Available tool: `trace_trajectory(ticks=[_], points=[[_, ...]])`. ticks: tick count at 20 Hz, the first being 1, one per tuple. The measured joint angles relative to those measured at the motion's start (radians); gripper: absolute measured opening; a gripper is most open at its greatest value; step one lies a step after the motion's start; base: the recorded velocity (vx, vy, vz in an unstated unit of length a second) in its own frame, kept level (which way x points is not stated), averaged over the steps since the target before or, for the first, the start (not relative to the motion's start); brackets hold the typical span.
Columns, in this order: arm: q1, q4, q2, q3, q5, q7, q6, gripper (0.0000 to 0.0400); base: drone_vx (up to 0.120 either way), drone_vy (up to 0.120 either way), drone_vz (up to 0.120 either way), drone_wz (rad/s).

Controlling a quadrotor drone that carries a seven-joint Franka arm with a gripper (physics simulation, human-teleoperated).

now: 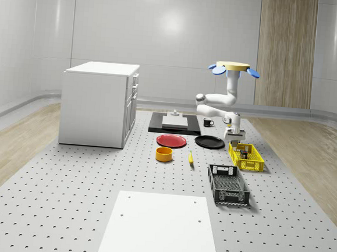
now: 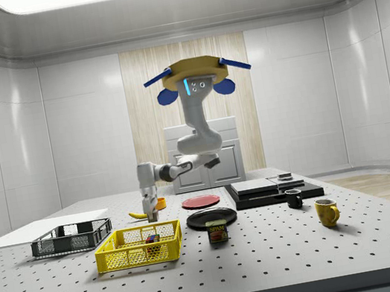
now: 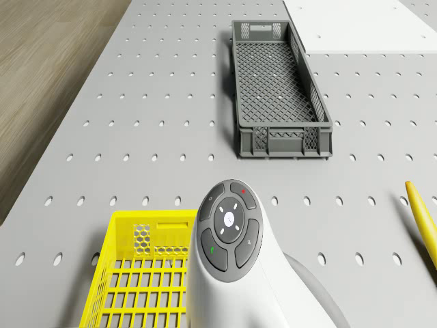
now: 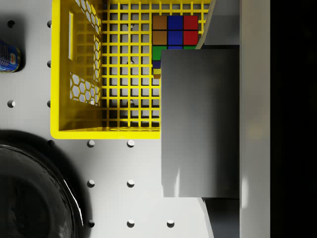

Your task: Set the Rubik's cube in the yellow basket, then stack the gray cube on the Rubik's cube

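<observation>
One drone is hovering in the air above the far end of a perforated table in the whole-scene view, its white arm reaching down. The gripper is hanging just over the far end of the yellow basket, whose long axis is running from the far side toward the near side. A dark gray basket is lying nearer, roughly parallel to it.

In the side view, the Rubik's cube is sitting inside the yellow basket, whose length is running across the view. The gripper is hanging above it, pointing straight down.

In the drone view, the arm's wrist is covering part of the yellow basket.

In the wrist view, the gray cube is sitting clamped between the fingers. Beyond it, the Rubik's cube is lying square to the walls of the basket.
</observation>
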Motion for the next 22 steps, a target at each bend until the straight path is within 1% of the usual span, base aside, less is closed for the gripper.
trace_trajectory(ticks=[2, 5, 13, 15, 19, 22], points=[[0.0, 0.0, 0.0, 0.0, 0.0, 0.0, 0.0, 0.0251, 0.0, 0.12, 0.0, 0.0], [0.0, 0.0, 0.0, 0.0, 0.0, 0.0, 0.0, 0.0251, 0.0, 0.12, -0.107, 0.0], [-0.001, 0.0, -0.001, 0.0, 0.001, 0.0, 0.001, 0.0251, 0.0, 0.12, 0.0, 0.0], [-0.001, 0.0, -0.001, 0.0, 0.001, 0.001, 0.001, 0.0251, 0.0, 0.02, 0.0, 0.0], [-0.001, 0.0, -0.001, 0.0, 0.001, 0.001, 0.001, 0.0251, 0.0, 0.08, 0.0, 0.0], [-0.001, 0.001, -0.002, -0.002, -0.001, 0.001, 0.003, 0.0251, 0.0, 0.0, 0.0, 0.0]])
